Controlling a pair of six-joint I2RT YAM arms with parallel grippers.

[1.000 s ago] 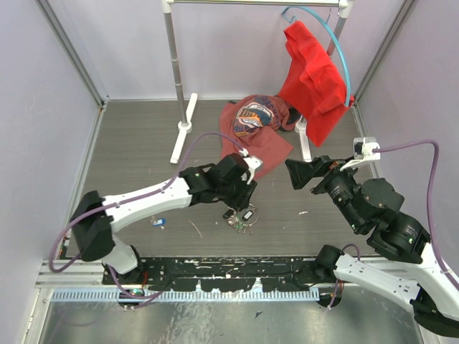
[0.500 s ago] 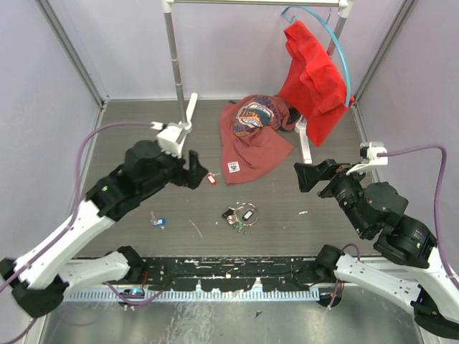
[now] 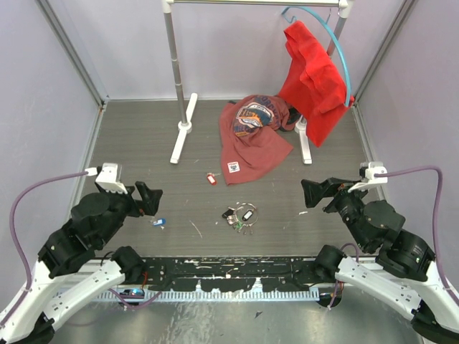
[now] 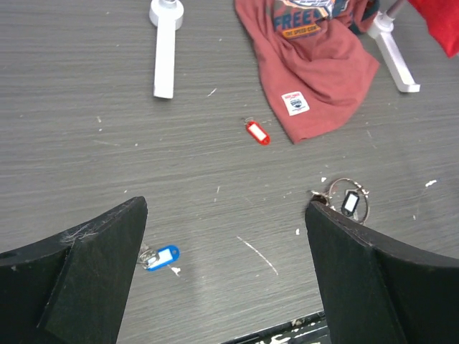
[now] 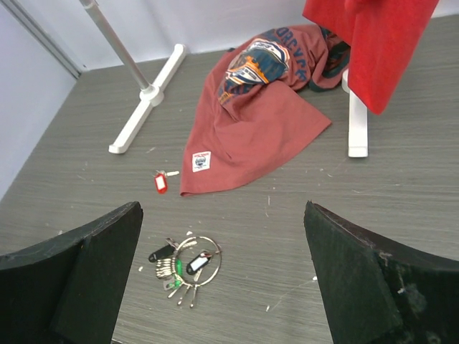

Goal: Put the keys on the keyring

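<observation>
The keyring (image 5: 198, 238) lies on the grey floor as a thin silver ring with a green tag (image 5: 178, 267), a black-and-white tag and several small keys (image 5: 166, 270) bunched at its left; it also shows as the keyring (image 3: 243, 215) and the keyring (image 4: 349, 203). A red-tagged key (image 3: 211, 178) lies apart near the shirt, and a blue-tagged key (image 3: 158, 222) lies further left. My left gripper (image 3: 148, 196) hangs open at the near left, beside the blue-tagged key. My right gripper (image 3: 315, 190) hangs open at the near right. Both hold nothing.
A red printed shirt (image 3: 254, 136) lies crumpled on the floor behind the keys. A white clothes rack (image 3: 181, 132) stands at the back with a red garment (image 3: 314, 79) on a blue hanger. A black rail (image 3: 229, 272) runs along the near edge.
My left arm has pulled back from over the keyring to the near left and its gripper has opened. The red-tagged key now lies uncovered. My right arm drew back slightly.
</observation>
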